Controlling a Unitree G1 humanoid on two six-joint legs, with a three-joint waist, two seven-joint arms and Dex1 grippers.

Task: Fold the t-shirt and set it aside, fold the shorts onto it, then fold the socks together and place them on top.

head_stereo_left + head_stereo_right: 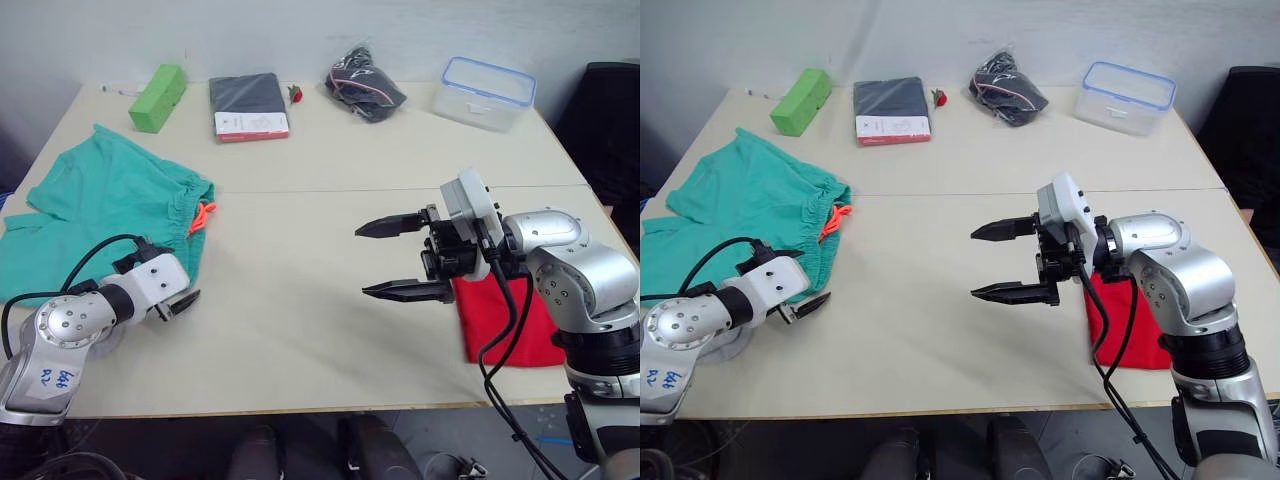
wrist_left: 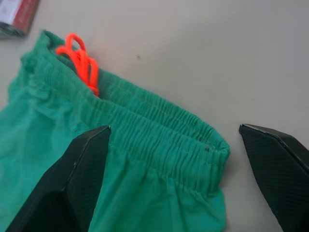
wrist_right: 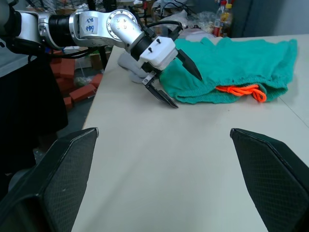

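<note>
While both grippers stand with fingers spread and holding nothing, the shorts [image 1: 105, 210] lie flat at the left and the t-shirt [image 1: 505, 320] sits folded at the near right.

Left gripper [image 3: 173, 82] has one finger over the near corner of the gathered waistband and the other over bare table [image 1: 300, 320], with the orange drawstring [image 2: 79, 60] just beyond; right gripper [image 1: 400, 258] hovers mid-table, pointing left, the red shirt partly hidden behind its wrist. Along the far edge lie a green block [image 1: 157, 97], a dark packaged garment [image 1: 248, 106], a black bundle [image 1: 364, 85] and a clear container [image 1: 488, 93].
</note>
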